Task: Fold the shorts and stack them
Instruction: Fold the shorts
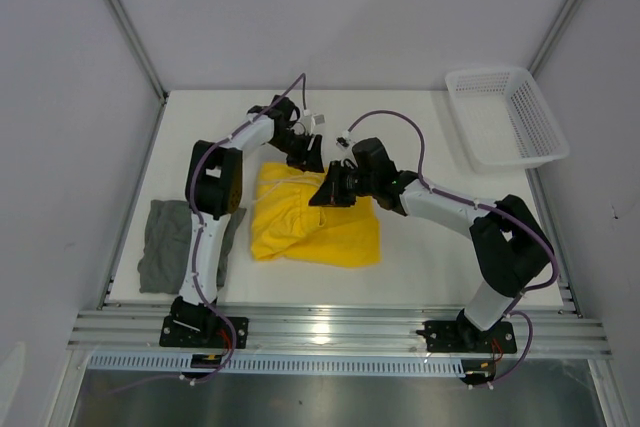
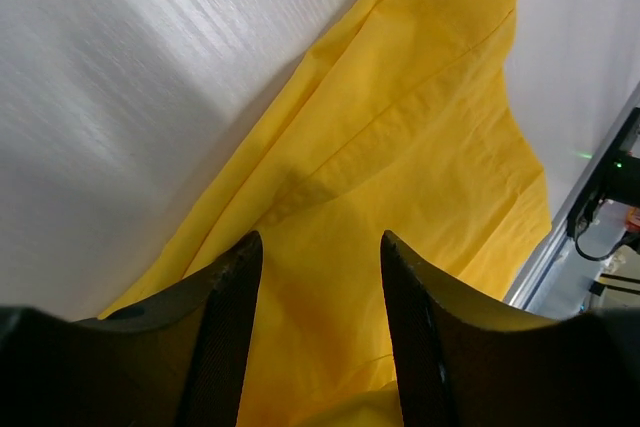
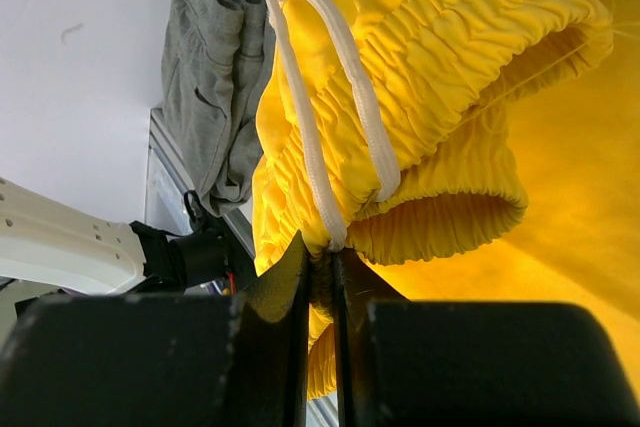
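Note:
The yellow shorts [image 1: 318, 227] lie rumpled in the middle of the table. My right gripper [image 1: 326, 191] is shut on their elastic waistband [image 3: 470, 57], right where the white drawstring [image 3: 345, 87] meets it, and the band bunches up at the jaws [image 3: 322, 252]. My left gripper [image 1: 305, 154] hovers open over the shorts' far edge. Between its dark fingers [image 2: 232, 317] only flat yellow cloth [image 2: 400, 127] shows. The dark grey shorts [image 1: 163, 245] lie crumpled at the table's left side, partly behind the left arm, and also show in the right wrist view [image 3: 215, 67].
A white mesh basket [image 1: 505, 117] stands at the back right corner. Metal frame posts and grey walls close in the table on both sides. An aluminium rail [image 1: 330, 327] runs along the near edge, where both arm bases are bolted.

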Controlling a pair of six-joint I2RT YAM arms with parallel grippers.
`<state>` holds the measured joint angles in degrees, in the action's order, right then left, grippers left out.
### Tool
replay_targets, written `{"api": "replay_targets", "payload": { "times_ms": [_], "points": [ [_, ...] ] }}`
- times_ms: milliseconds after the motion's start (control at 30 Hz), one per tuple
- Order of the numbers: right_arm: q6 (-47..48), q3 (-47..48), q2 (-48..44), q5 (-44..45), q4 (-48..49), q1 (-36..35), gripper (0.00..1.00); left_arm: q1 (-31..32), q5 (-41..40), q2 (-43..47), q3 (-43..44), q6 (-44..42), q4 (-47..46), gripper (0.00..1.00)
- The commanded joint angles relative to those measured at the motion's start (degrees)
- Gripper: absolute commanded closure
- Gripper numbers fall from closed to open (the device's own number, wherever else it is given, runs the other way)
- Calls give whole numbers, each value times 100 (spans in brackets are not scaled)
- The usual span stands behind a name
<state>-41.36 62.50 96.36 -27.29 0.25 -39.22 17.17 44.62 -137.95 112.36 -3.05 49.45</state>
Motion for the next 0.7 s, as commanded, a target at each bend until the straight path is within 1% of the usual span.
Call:
{"api": "replay_targets", "payload": {
  "times_ms": [0,167,333,633,667],
  "points": [
    [216,-1,-117,-66,36,55,100,-56,-515,-162,304,-135,91,45],
    [401,-255,-327,-110,10,204,100,-47,-569,-180,375,-178,117,45],
    [646,-186,-460,-242,-323,380,100,23,-692,-162,384,-363,170,45],
    [1631,771,-311,-804,-1193,810,100,164,-762,-162,418,-539,214,45],
    [1858,886,-276,-848,-1420,846,100,173,-762,-153,401,-582,223,45]
  ]
}}
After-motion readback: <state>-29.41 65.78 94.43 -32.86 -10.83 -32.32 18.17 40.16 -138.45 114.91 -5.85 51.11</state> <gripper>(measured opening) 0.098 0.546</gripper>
